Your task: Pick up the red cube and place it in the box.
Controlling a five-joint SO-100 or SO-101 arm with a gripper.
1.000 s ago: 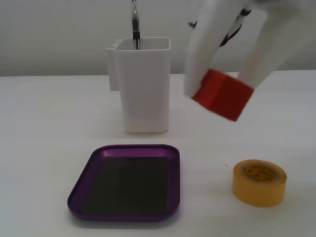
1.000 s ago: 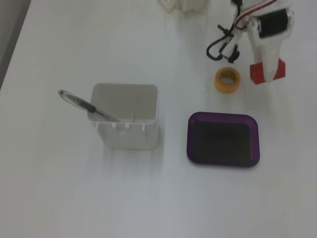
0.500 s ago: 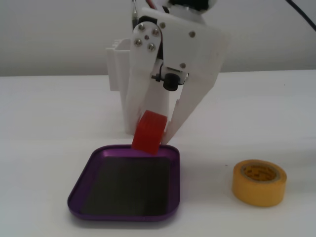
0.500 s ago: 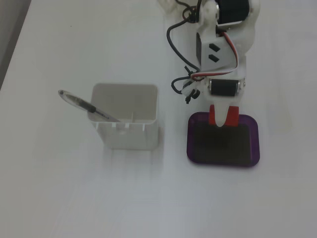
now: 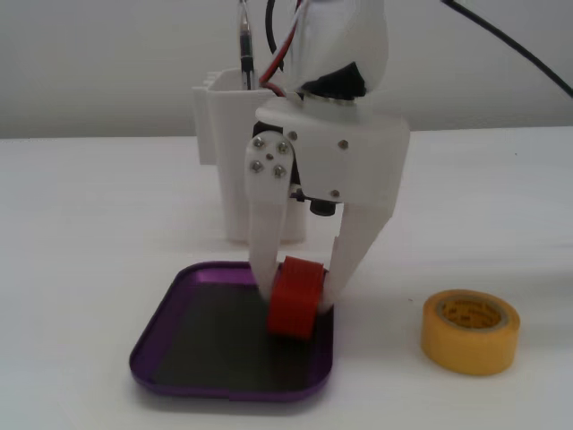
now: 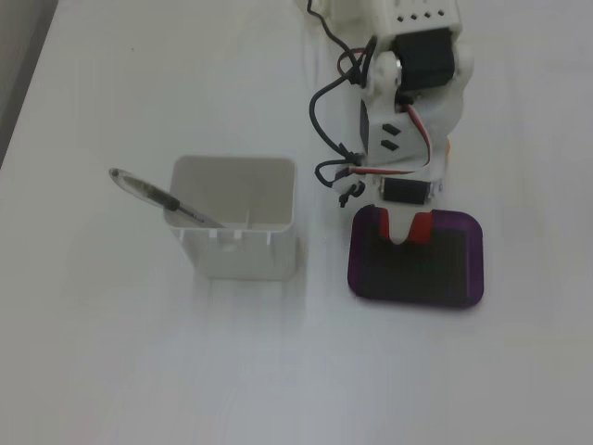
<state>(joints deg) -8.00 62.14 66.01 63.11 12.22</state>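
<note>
The red cube point(image 5: 294, 310) is held between the white fingers of my gripper point(image 5: 297, 300), which is shut on it. It hangs very low over the right part of the box point(image 5: 224, 391), a shallow purple tray with a dark floor. I cannot tell whether the cube touches that floor. In a fixed view from above, the gripper point(image 6: 408, 234) reaches over the far edge of the box point(image 6: 417, 302), and only a bit of the red cube point(image 6: 422, 224) shows beside a finger.
A tall white container point(image 5: 224, 152) holding a pen point(image 5: 244, 45) stands behind the box, left of the box point(image 6: 236, 252) in the view from above. A yellow tape roll point(image 5: 470, 330) lies to the right of the box. The arm and its cables point(image 6: 408, 102) cover the table behind the box.
The gripper carried the red cube from above the tape roll's side over to the box, then lowered it close to the box floor. The box seems nudged slightly.
</note>
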